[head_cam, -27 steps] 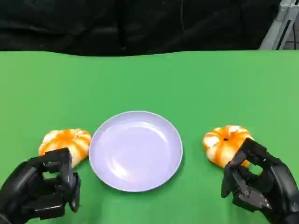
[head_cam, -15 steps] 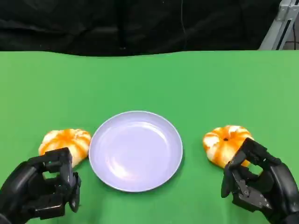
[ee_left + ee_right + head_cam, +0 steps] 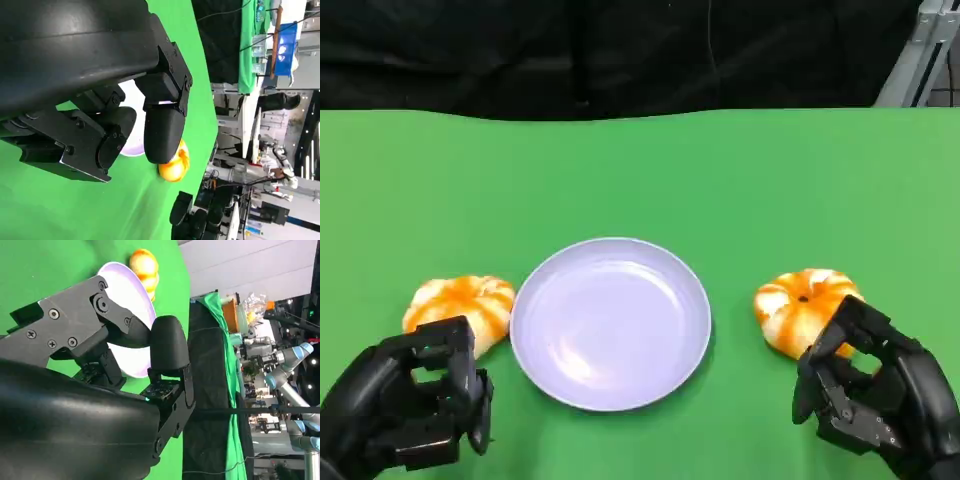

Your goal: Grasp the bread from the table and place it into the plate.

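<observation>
A pale lilac plate (image 3: 610,322) lies in the middle of the green table. One orange-and-white bread (image 3: 460,304) sits just left of it, another bread (image 3: 804,306) just right of it. My left hand (image 3: 410,412) hovers close in front of the left bread, fingers loosely bent, holding nothing. My right hand (image 3: 873,396) is at the near right edge of the right bread, its fingertips beside the bread and nothing in its grasp. The left wrist view looks past my left hand (image 3: 100,100) to the plate (image 3: 131,146) and the right bread (image 3: 175,165). The right wrist view has the plate (image 3: 127,285) and the left bread (image 3: 144,265).
The green table (image 3: 640,180) stretches back to a black curtain behind it. A metal frame (image 3: 920,50) stands at the far right corner. Benches and other robot arms show in the room beyond the table in the wrist views.
</observation>
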